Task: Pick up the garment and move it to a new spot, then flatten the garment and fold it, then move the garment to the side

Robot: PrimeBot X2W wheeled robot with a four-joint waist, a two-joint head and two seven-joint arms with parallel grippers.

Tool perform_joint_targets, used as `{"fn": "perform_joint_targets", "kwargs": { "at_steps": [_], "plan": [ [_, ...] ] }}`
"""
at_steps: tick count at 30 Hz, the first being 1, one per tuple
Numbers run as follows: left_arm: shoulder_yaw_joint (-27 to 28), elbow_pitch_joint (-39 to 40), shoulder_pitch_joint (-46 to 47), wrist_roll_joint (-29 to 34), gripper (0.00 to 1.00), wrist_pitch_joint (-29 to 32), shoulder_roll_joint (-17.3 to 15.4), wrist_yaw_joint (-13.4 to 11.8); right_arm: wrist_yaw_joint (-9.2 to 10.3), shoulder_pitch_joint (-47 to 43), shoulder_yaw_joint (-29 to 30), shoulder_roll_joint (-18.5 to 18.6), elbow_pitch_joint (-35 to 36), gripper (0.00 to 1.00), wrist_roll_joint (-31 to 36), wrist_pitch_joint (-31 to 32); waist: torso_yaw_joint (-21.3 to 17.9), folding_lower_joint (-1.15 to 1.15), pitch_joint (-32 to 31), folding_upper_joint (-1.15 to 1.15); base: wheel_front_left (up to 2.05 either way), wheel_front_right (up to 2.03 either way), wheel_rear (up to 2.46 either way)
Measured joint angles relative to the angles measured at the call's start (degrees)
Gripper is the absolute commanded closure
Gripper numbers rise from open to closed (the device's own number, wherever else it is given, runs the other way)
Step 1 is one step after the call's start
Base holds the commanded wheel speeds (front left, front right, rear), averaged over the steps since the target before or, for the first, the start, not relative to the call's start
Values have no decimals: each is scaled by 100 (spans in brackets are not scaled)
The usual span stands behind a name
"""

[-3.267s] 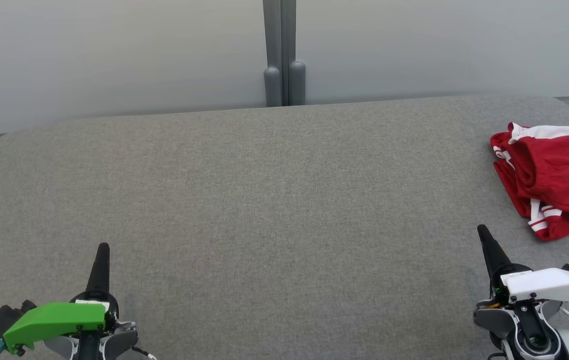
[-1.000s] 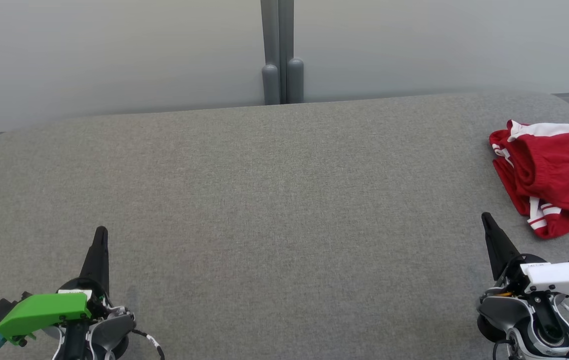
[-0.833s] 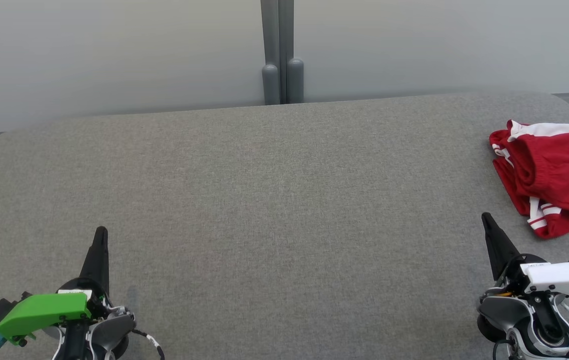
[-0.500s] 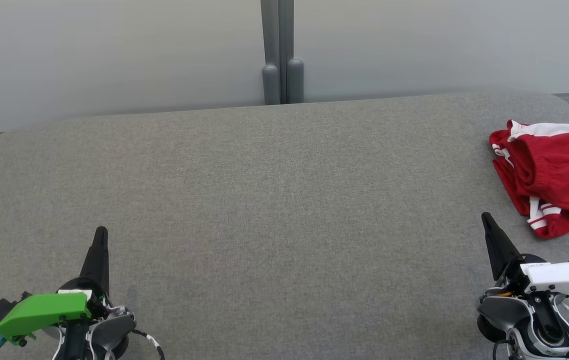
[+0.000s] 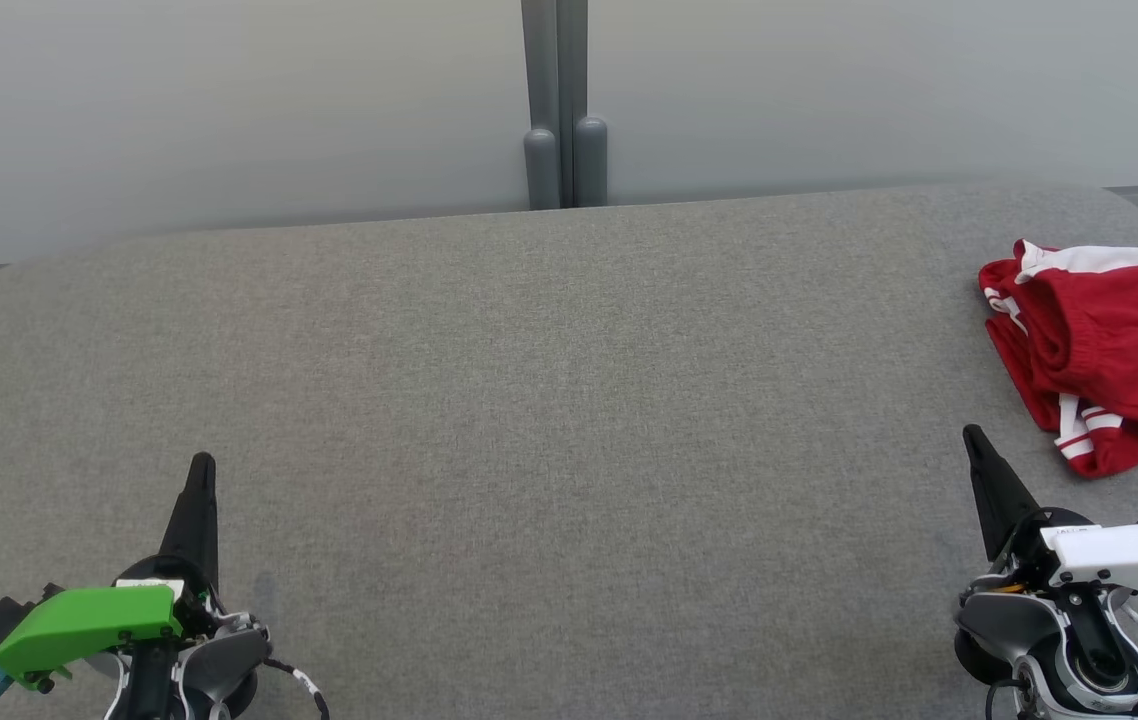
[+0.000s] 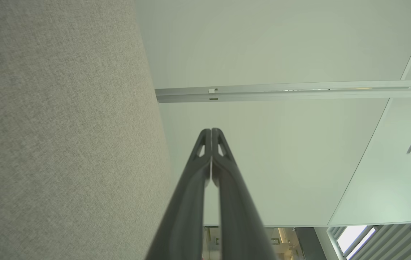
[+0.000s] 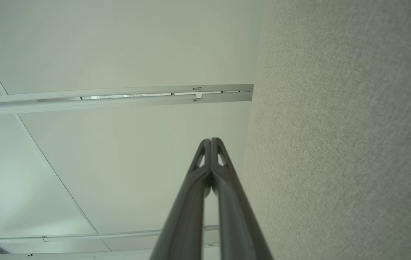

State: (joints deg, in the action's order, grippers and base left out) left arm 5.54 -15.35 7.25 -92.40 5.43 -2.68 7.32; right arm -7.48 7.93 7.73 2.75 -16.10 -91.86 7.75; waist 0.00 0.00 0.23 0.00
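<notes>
Near the garment [image 5: 1119, 345], right fingers [image 5: 994, 490] point forward, tips together.

Tabletop [image 5: 549, 400], head view: a broad surface covered in grey woven fabric, with rounded far corners. The weave is even and the cloth lies flat and unwrinkled. A red garment [image 5: 1119, 350] with white stripes and a gathered elastic band lies directly on the fabric at the right side, near the far right corner. It is folded in a compact bundle and is cut off by the right edge of the view.
</notes>
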Motion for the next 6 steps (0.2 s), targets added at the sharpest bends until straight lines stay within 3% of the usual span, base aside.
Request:
{"fn": "perform_joint_targets", "kwargs": {
  "at_steps": [6],
  "plan": [
    [0, 0, 0, 0, 100, 0, 0, 0, 0, 0, 0, 0, 0, 100, 0, 0, 0, 0, 0, 0, 0, 0, 0]
  ]
}}
